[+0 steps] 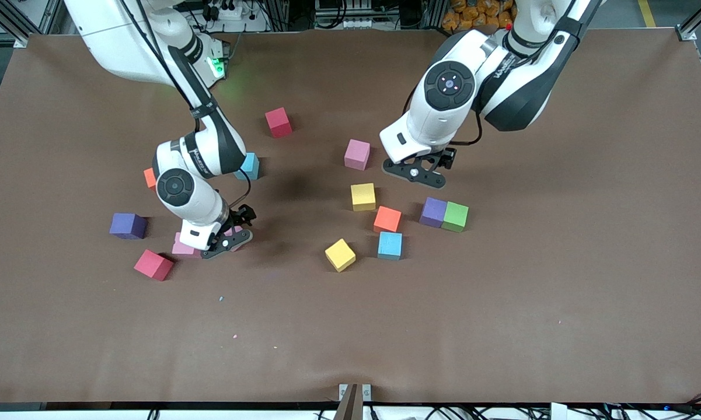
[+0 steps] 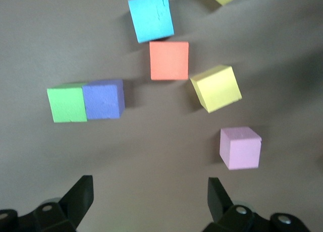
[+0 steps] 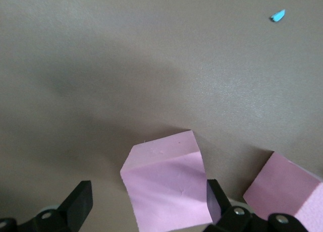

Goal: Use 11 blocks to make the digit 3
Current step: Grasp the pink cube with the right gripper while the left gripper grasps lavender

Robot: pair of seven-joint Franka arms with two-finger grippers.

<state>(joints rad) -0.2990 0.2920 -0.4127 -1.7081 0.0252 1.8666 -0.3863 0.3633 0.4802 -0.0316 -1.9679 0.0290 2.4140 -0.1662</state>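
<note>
Both jaws spread wide: right gripper straddles a pink block beside another pink block, left gripper hangs over bare table near scattered blocks.

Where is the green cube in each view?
Front view: green cube touching the purple cube, just below the left gripper.
Left wrist view: green cube at mid-left, again against the purple cube.
Right wrist view: not in it.
Shared landmark: the purple cube.
</note>
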